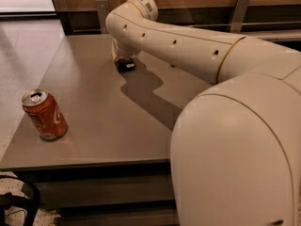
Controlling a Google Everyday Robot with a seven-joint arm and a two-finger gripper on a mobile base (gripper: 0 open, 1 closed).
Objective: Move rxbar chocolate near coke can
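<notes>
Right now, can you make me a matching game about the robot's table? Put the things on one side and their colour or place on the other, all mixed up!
Things:
1. coke can
2. gripper
3. table
4. robot arm

Colour or place:
A. grey
B. cream, reaching across the table
C. red, near the table's front left corner
D. down at the tabletop, towards the far side

Pairs: 1-C, 2-D, 3-A, 4-B
</notes>
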